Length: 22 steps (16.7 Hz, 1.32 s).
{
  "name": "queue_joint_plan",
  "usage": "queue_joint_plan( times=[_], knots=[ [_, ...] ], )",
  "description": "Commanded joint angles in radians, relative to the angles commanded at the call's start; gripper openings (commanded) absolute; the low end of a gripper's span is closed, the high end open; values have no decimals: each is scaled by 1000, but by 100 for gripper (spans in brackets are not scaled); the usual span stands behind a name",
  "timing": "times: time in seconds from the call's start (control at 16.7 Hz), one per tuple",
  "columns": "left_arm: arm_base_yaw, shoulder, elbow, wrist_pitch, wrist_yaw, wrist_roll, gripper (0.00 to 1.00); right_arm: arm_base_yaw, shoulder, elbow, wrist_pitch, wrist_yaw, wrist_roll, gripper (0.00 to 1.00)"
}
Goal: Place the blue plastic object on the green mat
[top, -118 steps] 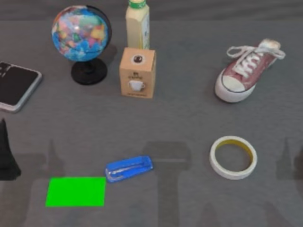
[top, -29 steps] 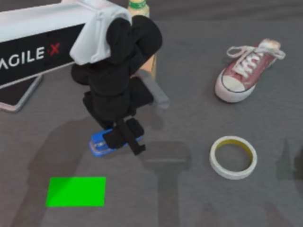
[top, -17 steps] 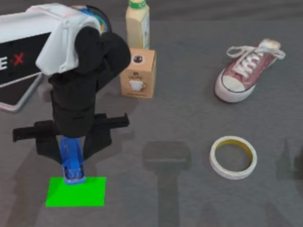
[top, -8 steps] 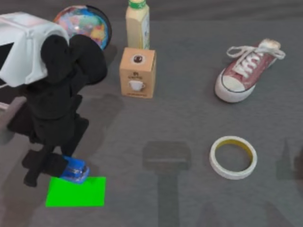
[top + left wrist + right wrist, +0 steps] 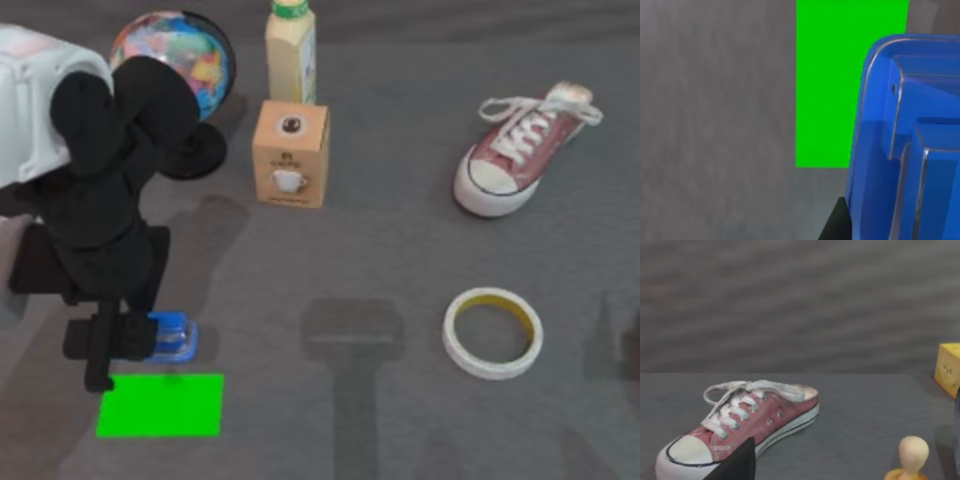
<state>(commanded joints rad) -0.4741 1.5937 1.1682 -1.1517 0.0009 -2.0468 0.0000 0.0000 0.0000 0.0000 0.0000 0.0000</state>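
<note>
Left tool [image 5: 130, 340] is clamped on the blue plastic object [image 5: 170, 338], holding it near the tabletop's front-left corner, just behind the green mat's [image 5: 160, 405] back edge rather than over it. Half a second ago the blue piece overlapped that edge; now it sits slightly farther back and the arm has swung more toward the left edge. In the left wrist view the blue plastic object [image 5: 910, 145] fills the foreground with the mat [image 5: 835, 85] beyond. Placement looks unfinished: it likely needs carrying forward before release. The right arm stays parked off the front-right edge, its tool unseen from above.
</note>
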Motion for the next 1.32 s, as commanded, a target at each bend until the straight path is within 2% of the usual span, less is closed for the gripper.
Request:
queue_joint_plan(
  times=[0.3,0.84,1.2,1.32],
  knots=[
    [-5,8,-8,14,-1,4,0,0,0,0,0,0,0,100],
    [8,128,-242,373,-1,11,0,0,0,0,0,0,0,100],
    [9,143,-272,415,0,11,0,0,0,0,0,0,0,100],
    [9,143,-272,415,0,11,15,0,0,0,0,0,0,100]
  ],
)
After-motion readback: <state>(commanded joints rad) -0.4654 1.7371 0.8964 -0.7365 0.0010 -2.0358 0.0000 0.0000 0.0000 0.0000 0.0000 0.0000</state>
